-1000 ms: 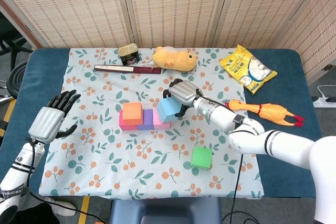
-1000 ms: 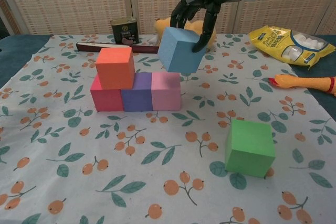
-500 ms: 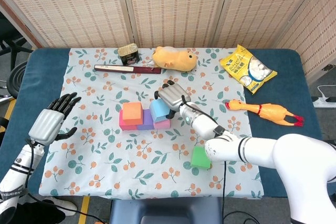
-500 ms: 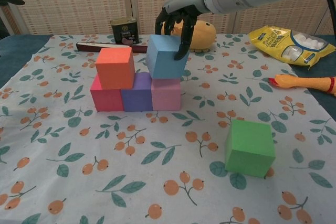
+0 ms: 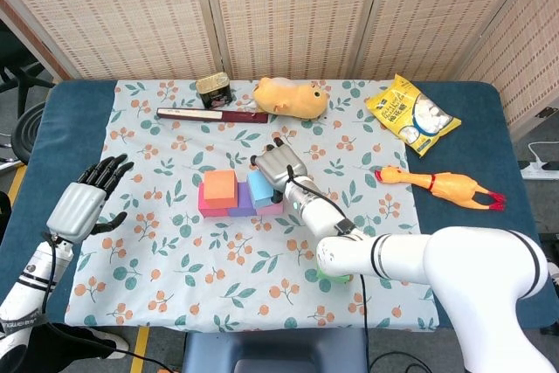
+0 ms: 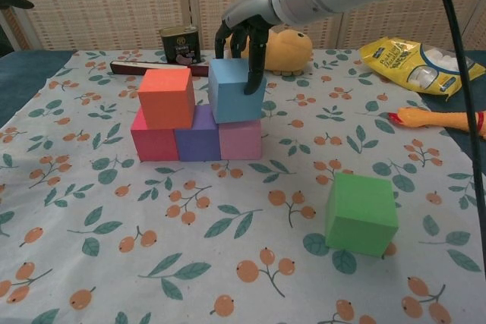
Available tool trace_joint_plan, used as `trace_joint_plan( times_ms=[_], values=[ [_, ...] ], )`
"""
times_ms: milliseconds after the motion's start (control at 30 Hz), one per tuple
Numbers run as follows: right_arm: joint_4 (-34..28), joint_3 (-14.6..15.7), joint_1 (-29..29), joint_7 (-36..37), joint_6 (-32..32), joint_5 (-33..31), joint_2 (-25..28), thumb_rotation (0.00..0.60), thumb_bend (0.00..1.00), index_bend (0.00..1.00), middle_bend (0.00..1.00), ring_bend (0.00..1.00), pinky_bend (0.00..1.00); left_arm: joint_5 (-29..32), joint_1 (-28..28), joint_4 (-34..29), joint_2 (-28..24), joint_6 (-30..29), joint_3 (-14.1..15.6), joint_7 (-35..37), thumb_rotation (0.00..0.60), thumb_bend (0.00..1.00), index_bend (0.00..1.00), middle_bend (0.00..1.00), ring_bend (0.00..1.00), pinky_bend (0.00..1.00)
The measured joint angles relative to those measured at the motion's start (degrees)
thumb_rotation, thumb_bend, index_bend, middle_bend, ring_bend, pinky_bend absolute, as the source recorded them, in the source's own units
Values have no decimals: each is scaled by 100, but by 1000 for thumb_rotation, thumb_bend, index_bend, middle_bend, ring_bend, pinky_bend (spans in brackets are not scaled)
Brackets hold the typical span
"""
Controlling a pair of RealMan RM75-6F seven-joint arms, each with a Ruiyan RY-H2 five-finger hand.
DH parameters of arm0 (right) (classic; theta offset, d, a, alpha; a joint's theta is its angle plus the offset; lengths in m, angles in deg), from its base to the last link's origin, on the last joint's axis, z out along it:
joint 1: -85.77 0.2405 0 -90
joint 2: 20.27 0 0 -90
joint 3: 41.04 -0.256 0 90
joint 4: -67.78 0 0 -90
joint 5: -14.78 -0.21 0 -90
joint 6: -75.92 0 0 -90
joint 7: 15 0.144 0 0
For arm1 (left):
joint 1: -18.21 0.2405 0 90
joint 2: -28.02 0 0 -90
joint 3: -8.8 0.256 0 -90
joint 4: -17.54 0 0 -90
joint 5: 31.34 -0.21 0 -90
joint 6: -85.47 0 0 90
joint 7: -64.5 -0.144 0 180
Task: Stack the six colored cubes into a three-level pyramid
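Note:
A red cube (image 6: 154, 142), a purple cube (image 6: 199, 140) and a pink cube (image 6: 241, 139) form a row on the flowered cloth. An orange cube (image 6: 166, 97) sits on the red and purple ones. The blue cube (image 6: 235, 90) rests level on the purple and pink cubes, beside the orange one. My right hand (image 6: 241, 32) holds it from above, dark fingers (image 6: 250, 73) down its front face. In the head view the right hand (image 5: 278, 166) covers part of the blue cube (image 5: 260, 186). The green cube (image 6: 361, 213) lies alone at the front right. My left hand (image 5: 83, 198) hangs open at the table's left edge.
Along the back lie a tin can (image 6: 180, 43), a dark flat bar (image 6: 152, 67), a yellow plush toy (image 6: 285, 47) and a snack bag (image 6: 421, 62). A rubber chicken (image 6: 444, 121) lies at the right. A woven screen stands behind the table.
My right hand has carried the blue cube left and down, from the air beside the pink cube onto the purple and pink cubes. The left hand has barely moved.

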Motion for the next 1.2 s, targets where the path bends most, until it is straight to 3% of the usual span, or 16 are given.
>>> trace_joint_plan(
  times_ms=[933, 1200],
  values=[
    [474, -193, 335, -860, 108, -1165, -367, 600, 142, 98, 391, 91, 22, 14, -14, 150, 36, 90, 9, 160, 600, 306, 0, 0, 0, 148],
    [478, -228, 381, -1001, 81, -1341, -391, 600, 32, 1, 299, 38, 1, 6, -7, 177, 42, 66, 4, 196, 600, 306, 0, 0, 0, 148]
  ],
)
